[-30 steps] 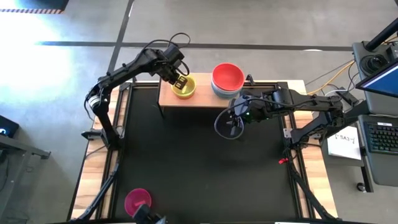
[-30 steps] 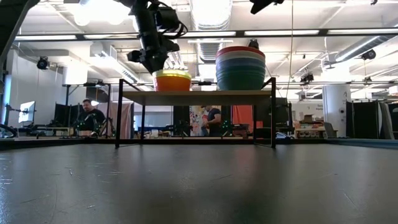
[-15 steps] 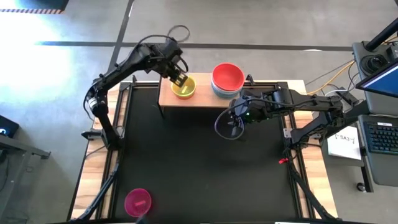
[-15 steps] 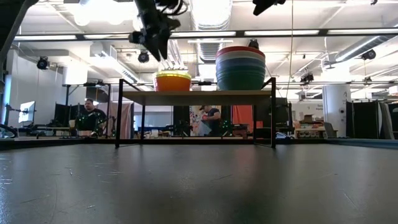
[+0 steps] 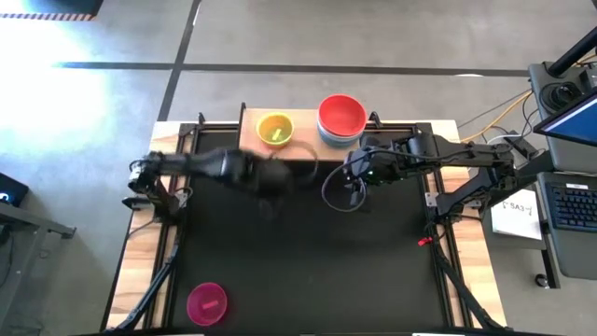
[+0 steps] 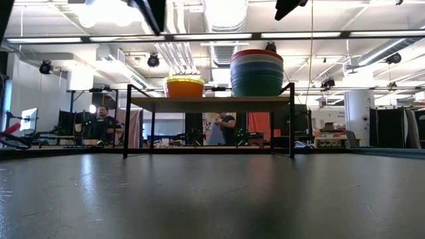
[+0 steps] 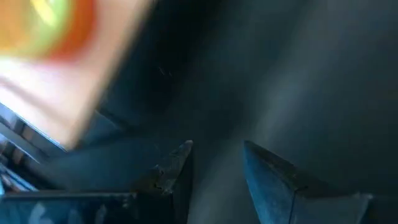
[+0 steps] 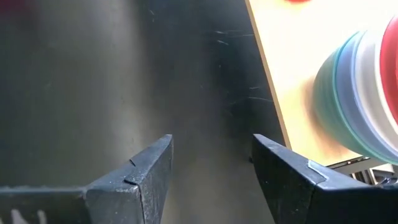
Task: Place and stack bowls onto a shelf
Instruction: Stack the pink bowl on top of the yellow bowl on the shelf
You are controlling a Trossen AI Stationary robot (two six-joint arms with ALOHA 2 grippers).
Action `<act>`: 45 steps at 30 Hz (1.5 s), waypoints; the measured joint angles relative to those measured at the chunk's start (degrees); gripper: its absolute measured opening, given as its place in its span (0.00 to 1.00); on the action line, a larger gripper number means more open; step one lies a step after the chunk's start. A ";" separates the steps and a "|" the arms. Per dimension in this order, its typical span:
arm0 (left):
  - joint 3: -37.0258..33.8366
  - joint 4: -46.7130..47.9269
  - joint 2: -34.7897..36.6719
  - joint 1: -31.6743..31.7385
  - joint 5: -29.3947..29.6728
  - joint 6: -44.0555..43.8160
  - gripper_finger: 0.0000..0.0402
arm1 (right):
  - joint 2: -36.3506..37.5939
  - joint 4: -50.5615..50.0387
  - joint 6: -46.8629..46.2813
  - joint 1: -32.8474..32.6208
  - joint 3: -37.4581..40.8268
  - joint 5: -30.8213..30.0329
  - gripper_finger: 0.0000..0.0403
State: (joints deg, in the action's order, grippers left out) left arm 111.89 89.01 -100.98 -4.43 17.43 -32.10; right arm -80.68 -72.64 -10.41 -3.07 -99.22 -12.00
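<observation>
The shelf stands at the table's far edge on thin black legs. On it sit two stacks: small bowls with a yellow-green one on top, and large bowls with a red one on top. A magenta bowl rests on the black mat near the near-left corner. My left gripper is open and blurred over the mat, just near of the shelf. My right gripper hangs open over the mat, near of the large stack.
The black mat covers most of the table between the shelf and the near edge. A desk with a keyboard and papers stands to the right of the table. People show in the room beyond the shelf.
My left gripper has risen off the yellow-green bowl on the shelf, then swung quickly toward the near edge and now hangs over the mat. The small stack has stayed in place on the shelf.
</observation>
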 joint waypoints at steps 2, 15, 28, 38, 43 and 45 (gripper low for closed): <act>-2.30 0.57 0.11 -4.71 -0.71 -5.82 0.30 | 0.00 0.06 0.00 0.00 0.49 -0.01 0.51; -22.88 -10.33 0.32 -30.31 -21.14 -49.17 0.30 | 0.00 1.51 -0.01 0.01 6.89 0.00 0.51; -33.54 -32.92 0.10 -43.39 -25.25 -77.53 0.30 | 0.00 1.61 -3.08 0.00 7.79 0.00 0.51; -34.01 -36.25 -4.43 -45.40 -21.40 -83.27 0.30 | 0.00 1.61 -2.43 0.00 7.79 0.01 0.51; -33.97 -36.45 -7.30 -45.39 -21.40 -83.19 0.30 | 0.00 1.64 -2.40 0.00 7.79 0.01 0.51; -33.98 -35.85 -8.35 -45.39 -21.42 -83.39 0.30 | 0.00 1.61 -1.74 0.00 7.79 0.01 0.51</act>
State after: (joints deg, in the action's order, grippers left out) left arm 77.91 53.16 -109.33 -49.82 -3.99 -115.49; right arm -80.68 -71.02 -12.15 -3.07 -91.44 -11.99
